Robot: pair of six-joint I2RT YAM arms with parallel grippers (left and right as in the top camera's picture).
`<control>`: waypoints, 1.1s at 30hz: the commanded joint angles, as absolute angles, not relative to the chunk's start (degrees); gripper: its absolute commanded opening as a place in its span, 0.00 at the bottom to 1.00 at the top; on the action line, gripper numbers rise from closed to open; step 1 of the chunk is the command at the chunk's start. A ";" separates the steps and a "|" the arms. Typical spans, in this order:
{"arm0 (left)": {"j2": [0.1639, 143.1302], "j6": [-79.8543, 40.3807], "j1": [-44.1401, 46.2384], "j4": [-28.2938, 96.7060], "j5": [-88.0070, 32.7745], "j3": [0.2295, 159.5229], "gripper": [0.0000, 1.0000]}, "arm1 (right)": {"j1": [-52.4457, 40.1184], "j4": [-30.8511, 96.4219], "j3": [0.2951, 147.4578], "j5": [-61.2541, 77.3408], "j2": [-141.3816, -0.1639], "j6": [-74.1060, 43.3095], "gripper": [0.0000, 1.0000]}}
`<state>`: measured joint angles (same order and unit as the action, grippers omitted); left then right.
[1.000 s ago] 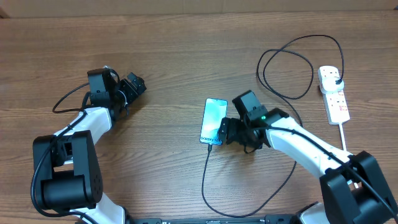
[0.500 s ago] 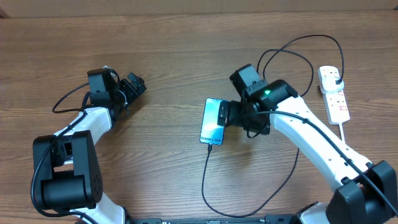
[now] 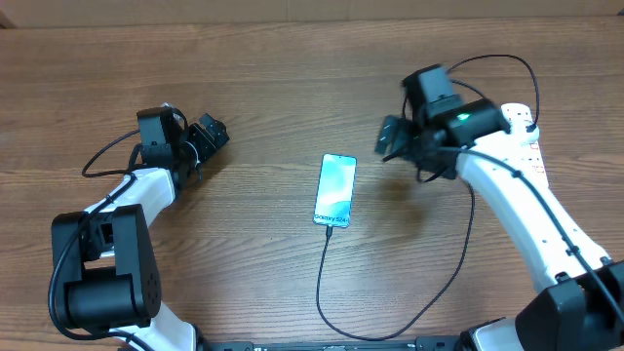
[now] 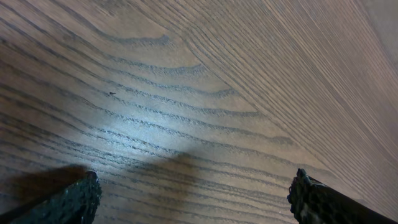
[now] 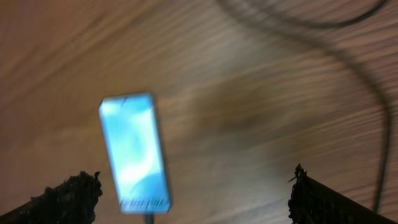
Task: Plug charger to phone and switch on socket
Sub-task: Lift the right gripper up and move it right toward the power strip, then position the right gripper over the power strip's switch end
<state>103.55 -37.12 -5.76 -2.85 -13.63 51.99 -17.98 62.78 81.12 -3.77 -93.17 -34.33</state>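
Black jaws of the right gripper [image 3: 390, 138] stand wide apart and hold nothing as it hangs above the wooden bench [image 3: 292, 78], beyond and to the right of the phone [image 3: 335, 190]. The left gripper [image 3: 210, 135], also spread and empty, sits over bare wood well apart on the far left.

The phone lies flat near the middle of the bench with its screen lit. Its long axis runs almost straight from the far edge toward the robot, the top leaning slightly right. Its charging end points toward the robot, where the tip of the charger [image 3: 322, 283] meets it. The connector looks seated, though the wrist view is too blurred to confirm. From there the thin black cable curves around under the right arm and loops up to its plug in the socket [image 3: 525, 146], a white power strip lying lengthwise at the right edge.

The switch step appears to remain, and the slack loop lies right beside the gripper. An arm sweeping toward the strip could snag the loop and tug the connector out of the phone. A press with jaws this wide could also miss the small switch or shove the light strip aside
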 commanded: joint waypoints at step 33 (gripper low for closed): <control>103.81 -35.99 -5.93 -2.98 -12.91 51.86 0.99 | 9.50 59.24 81.58 -16.10 -93.60 -43.70 1.00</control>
